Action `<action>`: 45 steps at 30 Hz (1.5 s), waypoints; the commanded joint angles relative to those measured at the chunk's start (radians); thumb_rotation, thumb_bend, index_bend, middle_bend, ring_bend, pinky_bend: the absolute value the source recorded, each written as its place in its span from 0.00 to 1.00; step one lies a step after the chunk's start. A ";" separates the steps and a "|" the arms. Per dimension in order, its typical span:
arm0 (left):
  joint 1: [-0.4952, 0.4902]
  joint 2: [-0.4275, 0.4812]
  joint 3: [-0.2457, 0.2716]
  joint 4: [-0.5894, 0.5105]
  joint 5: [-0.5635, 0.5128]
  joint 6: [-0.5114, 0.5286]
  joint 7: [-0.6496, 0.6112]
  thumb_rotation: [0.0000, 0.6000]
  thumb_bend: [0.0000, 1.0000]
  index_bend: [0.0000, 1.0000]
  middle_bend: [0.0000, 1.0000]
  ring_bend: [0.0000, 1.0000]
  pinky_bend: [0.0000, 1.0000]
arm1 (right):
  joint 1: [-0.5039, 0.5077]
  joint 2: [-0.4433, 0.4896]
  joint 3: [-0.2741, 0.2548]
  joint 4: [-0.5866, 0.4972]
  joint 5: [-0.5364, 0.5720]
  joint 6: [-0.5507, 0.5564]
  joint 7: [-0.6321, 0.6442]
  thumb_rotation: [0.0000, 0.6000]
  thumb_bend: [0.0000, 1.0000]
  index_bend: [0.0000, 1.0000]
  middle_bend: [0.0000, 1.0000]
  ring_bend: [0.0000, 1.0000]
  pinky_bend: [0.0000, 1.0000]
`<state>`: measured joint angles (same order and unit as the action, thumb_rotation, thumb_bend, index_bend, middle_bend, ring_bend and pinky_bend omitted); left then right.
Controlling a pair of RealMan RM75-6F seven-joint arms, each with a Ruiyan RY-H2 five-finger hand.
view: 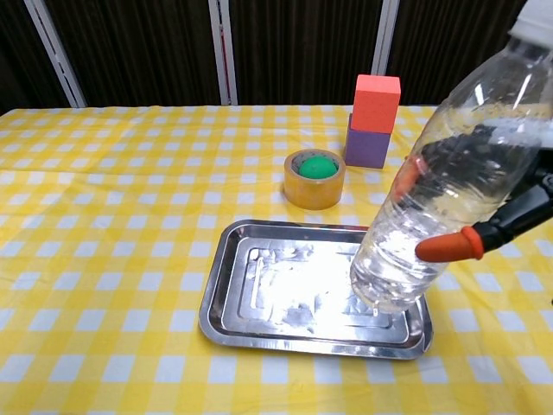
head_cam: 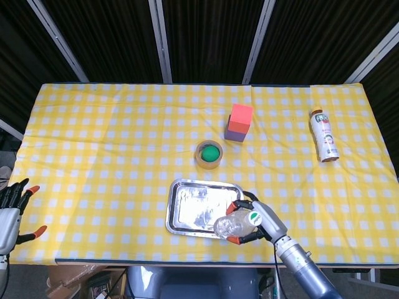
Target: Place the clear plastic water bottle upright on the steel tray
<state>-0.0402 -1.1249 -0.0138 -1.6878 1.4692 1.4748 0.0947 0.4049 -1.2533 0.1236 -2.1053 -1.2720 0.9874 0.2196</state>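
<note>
Right hand (head_cam: pixel 255 221) wraps our tilted water bottle (view: pixel 449 181) mid-body, lower right, over steel tray (view: pixel 226 304); we judge it light, slick, squashy.

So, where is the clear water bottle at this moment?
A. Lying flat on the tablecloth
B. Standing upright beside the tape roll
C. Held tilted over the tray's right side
C: the right hand grips the clear water bottle, tilted, its base over the steel tray.

The clear plastic water bottle with a white-green cap (view: pixel 449 181) leans tilted over the shiny rectangular steel tray (view: pixel 251 298), its base seemingly near the tray's right side.
</note>
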 commanded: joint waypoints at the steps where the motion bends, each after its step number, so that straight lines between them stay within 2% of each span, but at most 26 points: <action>1: -0.002 -0.002 0.002 0.000 0.003 -0.002 0.003 1.00 0.15 0.15 0.01 0.00 0.00 | 0.016 -0.086 -0.014 0.046 0.011 0.006 -0.041 1.00 0.63 0.85 0.65 0.34 0.00; 7: 0.000 0.002 -0.001 0.001 0.001 0.002 -0.008 1.00 0.15 0.15 0.01 0.00 0.00 | 0.043 -0.202 0.005 0.105 0.040 0.027 -0.109 1.00 0.63 0.85 0.65 0.34 0.00; 16: -0.003 0.009 0.003 0.004 0.004 -0.006 -0.027 1.00 0.15 0.15 0.01 0.00 0.00 | 0.046 -0.356 0.019 0.202 0.095 0.135 -0.273 1.00 0.63 0.85 0.65 0.34 0.00; 26: -0.005 0.007 0.002 0.006 0.000 -0.011 -0.023 1.00 0.15 0.15 0.01 0.00 0.00 | 0.049 -0.399 0.035 0.259 0.185 0.148 -0.330 1.00 0.63 0.85 0.65 0.34 0.00; 34: -0.006 0.007 0.000 0.007 -0.005 -0.013 -0.026 1.00 0.15 0.15 0.01 0.00 0.00 | 0.060 -0.425 0.033 0.279 0.193 0.143 -0.354 1.00 0.63 0.85 0.65 0.34 0.00; 36: -0.007 0.007 0.000 0.007 -0.005 -0.014 -0.027 1.00 0.15 0.15 0.01 0.00 0.00 | 0.063 -0.423 0.030 0.274 0.196 0.139 -0.368 1.00 0.60 0.82 0.65 0.34 0.00; 39: -0.007 0.008 0.001 0.007 -0.003 -0.013 -0.027 1.00 0.15 0.15 0.01 0.00 0.00 | 0.068 -0.414 0.023 0.265 0.206 0.129 -0.388 1.00 0.41 0.71 0.63 0.33 0.00; 41: -0.007 0.008 0.002 0.006 -0.001 -0.013 -0.027 1.00 0.15 0.15 0.01 0.00 0.00 | 0.073 -0.403 0.019 0.255 0.219 0.111 -0.392 1.00 0.31 0.57 0.59 0.30 0.00; 45: -0.006 0.008 0.003 0.005 0.000 -0.010 -0.026 1.00 0.15 0.15 0.01 0.00 0.00 | 0.083 -0.381 0.013 0.240 0.248 0.075 -0.396 1.00 0.22 0.37 0.51 0.26 0.00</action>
<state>-0.0458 -1.1167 -0.0112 -1.6830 1.4692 1.4648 0.0684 0.4836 -1.6407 0.1398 -1.8597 -1.0311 1.0702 -0.1739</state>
